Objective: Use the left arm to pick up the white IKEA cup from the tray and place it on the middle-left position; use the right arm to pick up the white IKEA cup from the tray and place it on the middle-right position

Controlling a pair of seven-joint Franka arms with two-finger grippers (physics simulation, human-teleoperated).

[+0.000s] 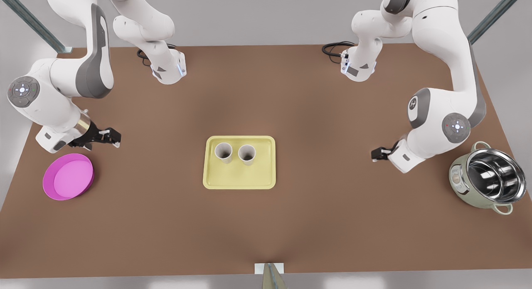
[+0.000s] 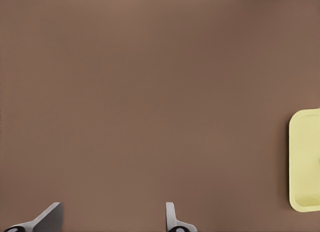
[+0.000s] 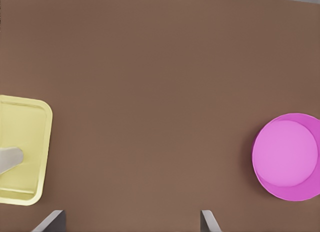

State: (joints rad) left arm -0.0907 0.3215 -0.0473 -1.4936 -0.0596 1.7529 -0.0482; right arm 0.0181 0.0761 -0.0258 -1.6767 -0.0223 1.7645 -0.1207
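Two white cups [image 1: 223, 151] [image 1: 247, 154] stand upright side by side in the far half of the pale yellow tray [image 1: 241, 179] at the table's centre. My right gripper [image 1: 110, 138] hangs open at the front view's left, between the magenta dish and the tray, holding nothing. Its wrist view shows the open gripper [image 3: 132, 214] over bare table, the tray [image 3: 25, 122] and part of one cup [image 3: 10, 159]. My left gripper [image 1: 376, 154] hangs open at the front view's right, well clear of the tray. In its wrist view the gripper [image 2: 113, 207] is empty, and the tray's end [image 2: 306, 162] shows at the edge.
A round magenta dish [image 1: 68, 176] [image 3: 287, 157] sits near the front view's left edge, close to the right gripper. A steel-lined pot [image 1: 486, 179] stands at the right edge. Bare brown tabletop [image 1: 332, 114] lies on both sides of the tray. A small metal bracket [image 1: 269, 274] sits at the near edge.
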